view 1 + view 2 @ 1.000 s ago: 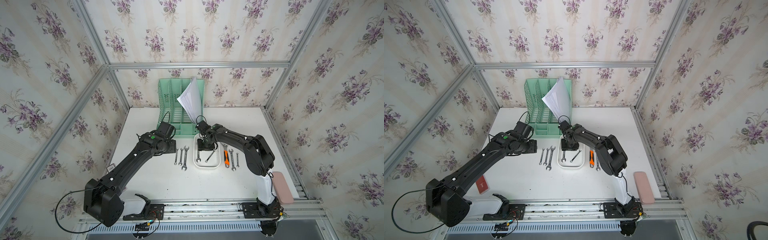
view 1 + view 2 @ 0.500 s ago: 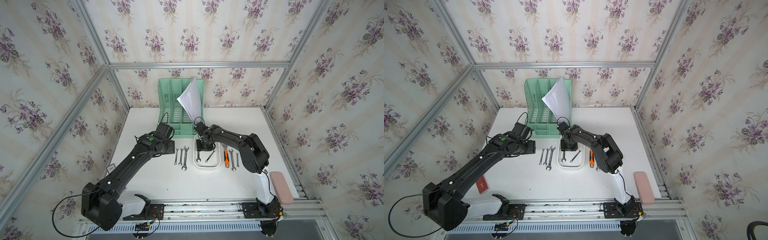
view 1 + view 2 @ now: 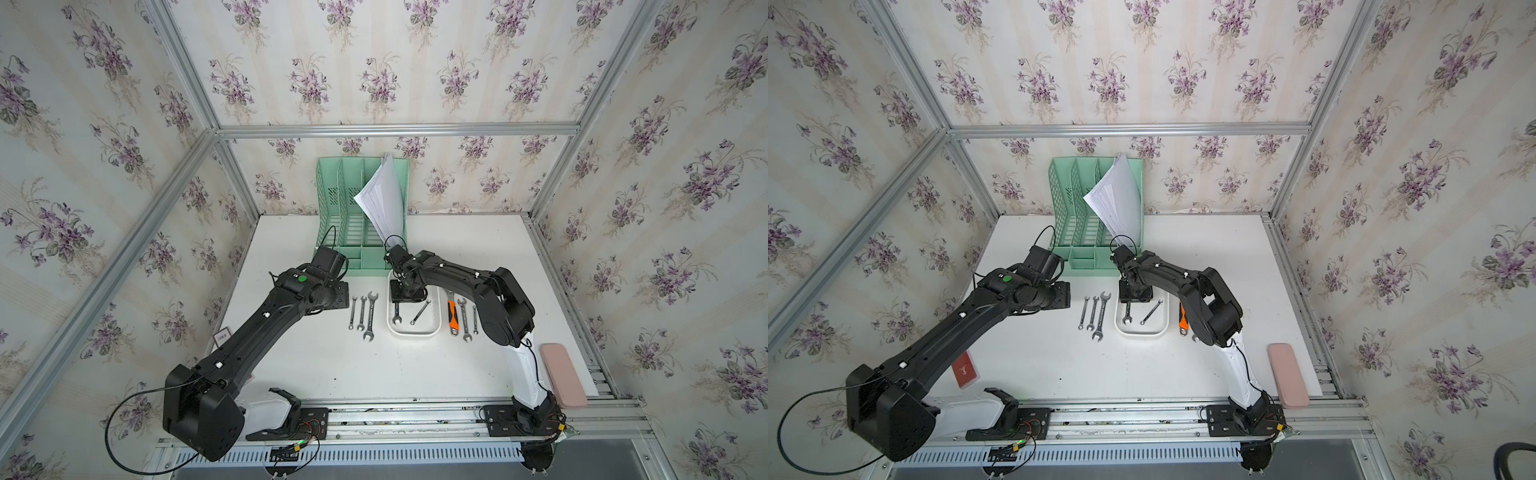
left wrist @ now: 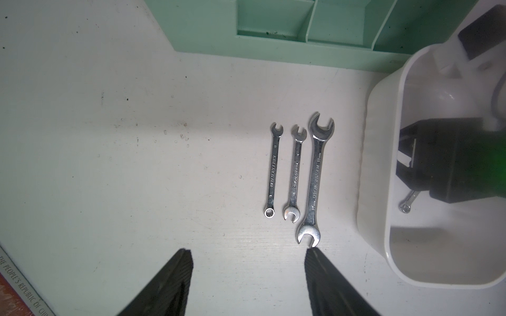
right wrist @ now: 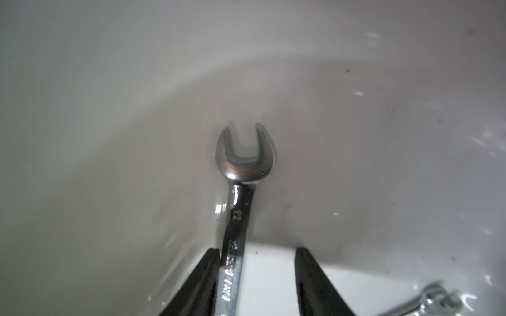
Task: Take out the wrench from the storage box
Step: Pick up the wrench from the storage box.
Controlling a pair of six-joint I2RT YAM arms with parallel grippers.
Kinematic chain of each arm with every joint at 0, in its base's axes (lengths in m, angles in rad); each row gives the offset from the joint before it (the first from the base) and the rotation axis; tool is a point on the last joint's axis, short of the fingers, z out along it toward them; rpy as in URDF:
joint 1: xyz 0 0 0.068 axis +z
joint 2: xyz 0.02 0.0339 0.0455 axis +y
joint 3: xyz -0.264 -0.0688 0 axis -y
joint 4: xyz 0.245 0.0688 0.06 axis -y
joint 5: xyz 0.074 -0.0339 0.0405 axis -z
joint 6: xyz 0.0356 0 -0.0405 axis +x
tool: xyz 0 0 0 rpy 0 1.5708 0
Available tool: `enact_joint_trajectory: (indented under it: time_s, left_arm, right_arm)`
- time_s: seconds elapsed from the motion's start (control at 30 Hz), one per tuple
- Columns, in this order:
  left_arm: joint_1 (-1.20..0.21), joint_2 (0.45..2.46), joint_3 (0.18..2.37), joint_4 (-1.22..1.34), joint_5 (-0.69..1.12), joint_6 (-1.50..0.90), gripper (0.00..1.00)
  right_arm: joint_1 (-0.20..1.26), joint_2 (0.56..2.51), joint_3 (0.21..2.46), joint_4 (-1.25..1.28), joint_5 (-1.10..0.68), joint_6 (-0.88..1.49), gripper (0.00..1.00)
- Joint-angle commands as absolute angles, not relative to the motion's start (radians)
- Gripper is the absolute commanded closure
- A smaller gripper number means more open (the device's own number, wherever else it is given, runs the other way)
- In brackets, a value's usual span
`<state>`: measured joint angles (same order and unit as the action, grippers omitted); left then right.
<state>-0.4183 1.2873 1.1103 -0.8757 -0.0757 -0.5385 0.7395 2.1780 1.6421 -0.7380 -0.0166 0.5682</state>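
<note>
The white storage box (image 3: 413, 332) lies mid-table, seen in both top views. Two wrenches lie in it: a larger wrench (image 3: 396, 313) on its left side and a small slanted one (image 3: 420, 311). My right gripper (image 3: 409, 293) reaches down into the box's far end. In the right wrist view the larger wrench (image 5: 241, 208) runs between the jaws of the right gripper (image 5: 257, 250). One finger lies against its shank and the other stands apart from it. My left gripper (image 4: 247, 250) hangs open over bare table, left of the box (image 4: 377, 136).
Three wrenches (image 3: 362, 311) lie in a row left of the box. An orange-handled adjustable wrench (image 3: 452, 311) and two small wrenches (image 3: 464, 318) lie to its right. A mint-green organizer (image 3: 361, 232) with papers stands behind. A pink case (image 3: 563, 380) sits front right.
The right gripper's jaws are still open around the wrench shank inside the box. The left arm has shifted slightly; its jaws stay as wide.
</note>
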Motion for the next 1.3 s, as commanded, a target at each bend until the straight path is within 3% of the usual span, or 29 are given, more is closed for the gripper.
enact_joint_trajectory:
  time_s: [0.0,0.23,0.6,1.27]
  left_arm:
    - [-0.416,1.293,1.111,-0.871,-0.078,-0.546,0.30]
    - [-0.415,1.293,1.108,-0.868,-0.072,-0.548,0.30]
    - [-0.413,1.290,1.102,-0.867,-0.068,-0.551,0.30]
    - [-0.411,1.297,1.095,-0.867,-0.060,-0.550,0.30]
  right_arm:
    - [0.739,2.177,1.616,-0.779,0.011,0.556,0.63]
    - [0.736,2.137,1.577,-0.782,0.035,0.548,0.78]
    - [0.735,2.160,1.613,-0.819,0.011,0.548,0.69]
    - [0.748,2.203,1.688,-0.925,0.015,0.545,0.76]
